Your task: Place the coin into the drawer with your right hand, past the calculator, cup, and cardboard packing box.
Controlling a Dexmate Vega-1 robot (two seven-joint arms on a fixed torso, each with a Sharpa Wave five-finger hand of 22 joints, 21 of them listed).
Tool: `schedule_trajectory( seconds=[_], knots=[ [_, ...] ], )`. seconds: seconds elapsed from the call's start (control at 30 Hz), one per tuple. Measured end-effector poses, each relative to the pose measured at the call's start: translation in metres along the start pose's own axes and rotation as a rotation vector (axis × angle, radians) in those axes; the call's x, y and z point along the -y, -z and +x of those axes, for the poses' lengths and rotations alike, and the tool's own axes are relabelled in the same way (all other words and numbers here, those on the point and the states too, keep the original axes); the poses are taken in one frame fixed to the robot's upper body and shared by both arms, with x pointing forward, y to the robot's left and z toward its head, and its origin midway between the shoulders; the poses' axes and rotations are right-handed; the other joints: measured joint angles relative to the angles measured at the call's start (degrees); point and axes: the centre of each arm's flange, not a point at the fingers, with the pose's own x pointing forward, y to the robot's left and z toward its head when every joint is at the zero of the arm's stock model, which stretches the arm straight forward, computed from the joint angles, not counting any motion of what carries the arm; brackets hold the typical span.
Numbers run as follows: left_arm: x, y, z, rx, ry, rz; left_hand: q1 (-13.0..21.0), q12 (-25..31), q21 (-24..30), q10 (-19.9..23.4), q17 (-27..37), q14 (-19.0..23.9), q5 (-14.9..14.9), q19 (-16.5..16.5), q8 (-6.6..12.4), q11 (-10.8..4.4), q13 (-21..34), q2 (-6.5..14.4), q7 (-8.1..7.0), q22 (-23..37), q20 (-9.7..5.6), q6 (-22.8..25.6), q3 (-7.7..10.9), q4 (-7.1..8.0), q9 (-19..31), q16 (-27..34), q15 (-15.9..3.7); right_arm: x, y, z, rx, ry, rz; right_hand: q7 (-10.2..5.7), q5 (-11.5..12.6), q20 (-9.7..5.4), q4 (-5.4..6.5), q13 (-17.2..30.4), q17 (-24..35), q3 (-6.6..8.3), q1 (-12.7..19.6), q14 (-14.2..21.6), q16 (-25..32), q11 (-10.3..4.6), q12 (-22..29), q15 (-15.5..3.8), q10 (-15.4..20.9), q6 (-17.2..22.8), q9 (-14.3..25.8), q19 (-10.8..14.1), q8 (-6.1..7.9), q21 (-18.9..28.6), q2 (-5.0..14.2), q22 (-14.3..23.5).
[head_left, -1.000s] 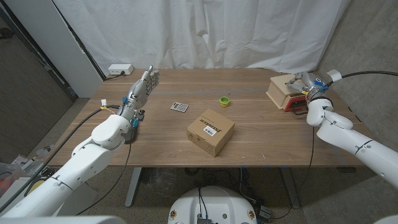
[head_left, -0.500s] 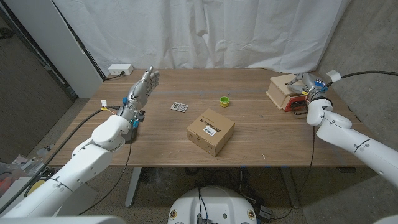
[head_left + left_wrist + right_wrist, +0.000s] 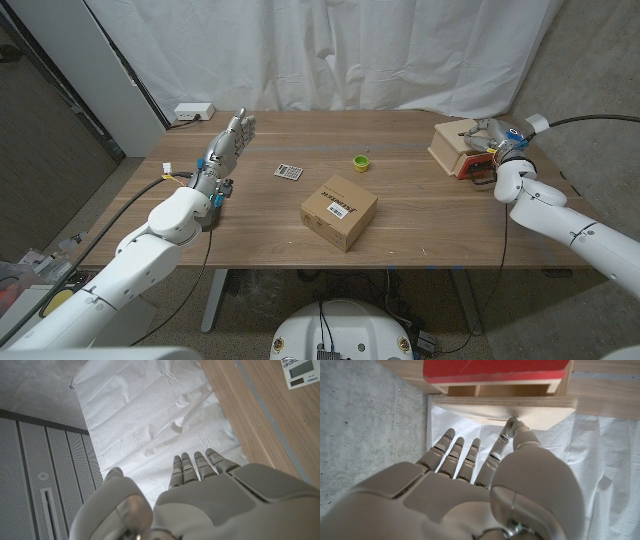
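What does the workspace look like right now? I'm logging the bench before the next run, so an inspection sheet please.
Surface: wooden table, bare wood.
Job's things: drawer unit at the far right, red drawer part open; coin not discernible.
Clutter: calculator, green cup, cardboard box in mid-table.
Hands: left hand raised at the left, fingers straight, holding nothing; right hand at the drawer unit, thumb and a fingertip at its wooden panel.
Cables: black cable to the right arm; another along the left arm.
Surroundings: white curtain behind; white box at the far left corner.
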Motion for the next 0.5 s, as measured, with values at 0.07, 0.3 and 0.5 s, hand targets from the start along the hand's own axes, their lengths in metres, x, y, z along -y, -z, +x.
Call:
schedule_trajectory(
  seconds=[0.07,0.3,0.5],
  knots=[
    [0.0001,-0.0005,0.0006,0.001,0.0,0.0,0.0,0.0,0.0,0.0,0.0,0.0,0.0,0.0,0.0,0.0,0.0,0.0,0.0,0.0,0.0,0.0,0.0,0.0,0.0,0.0,0.0,-0.0004,0.0009,-0.0003,-0.002,0.0,0.001,0.0,0.0,0.0,0.0,0.0,0.0,0.0,0.0,0.0,0.0,0.22,-0.44,0.0,-0.22,-0.15,0.0,0.0,-0.17,0.0,0.0,0.0],
    [0.0017,-0.0003,0.0043,0.001,0.005,0.0,0.0,0.0,0.0,0.0,0.0,0.0,0.0,0.0,0.0,0.0,0.0,0.0,0.0,0.0,0.0,0.0,0.0,0.0,0.0,0.0,0.0,-0.0029,0.0068,-0.0032,-0.015,-0.005,0.004,0.0,-0.27,-0.22,0.0,0.0,0.0,-0.48,-0.32,0.0,0.0,0.53,-0.44,0.0,-0.53,-2.41,0.0,-0.43,-1.24,0.01,0.31,0.0],
    [0.0032,0.0001,0.0067,-0.001,0.011,0.0,0.01,0.0,0.0,0.0,0.0,0.0,0.0,-0.31,0.0,0.0,0.0,0.0,0.0,0.0,0.31,0.0,0.0,0.0,0.0,0.0,0.0,-0.0034,0.0088,-0.0036,-0.02,-0.007,0.005,-0.02,-0.28,-0.01,0.24,0.0,0.0,-0.72,-0.32,0.0,0.0,1.15,-0.44,0.0,-0.51,-3.01,0.0,-0.64,-1.69,0.01,0.31,0.0]
  ],
)
